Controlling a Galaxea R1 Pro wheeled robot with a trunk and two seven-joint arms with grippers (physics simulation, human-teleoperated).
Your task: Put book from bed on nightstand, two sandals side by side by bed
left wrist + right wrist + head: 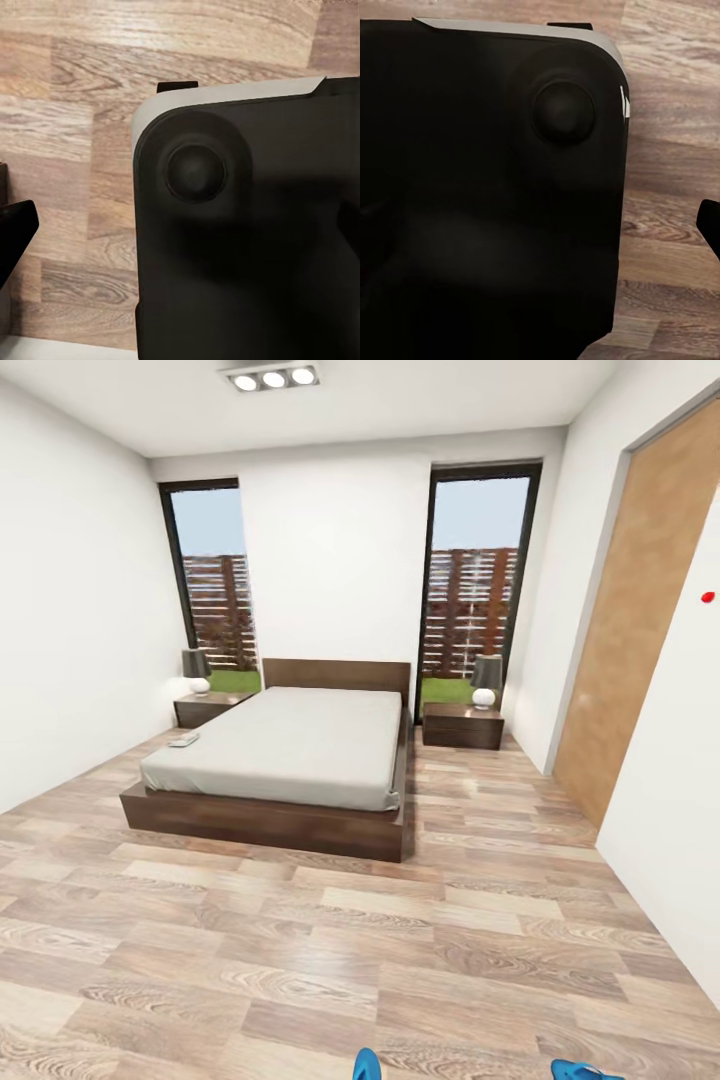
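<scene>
Head view, left to right: left nightstand [207,709] with lamp [197,670]; book [184,739] lying flat on the mattress near the left edge of the bed [290,745]; right nightstand [463,726] with its own lamp [486,680]. Two blue sandals [366,1066] [583,1072] lie well apart on the floor [300,950] at the picture's near edge (each cut off by it). The step in hand appears to be the approach; it is best done by driving along the bed's left side, since book and left nightstand sit close together. Both wrist views show the robot's dark base [247,232] over planks, which the head view lacks. Whether either tool is spread or pressed together cannot be told.
</scene>
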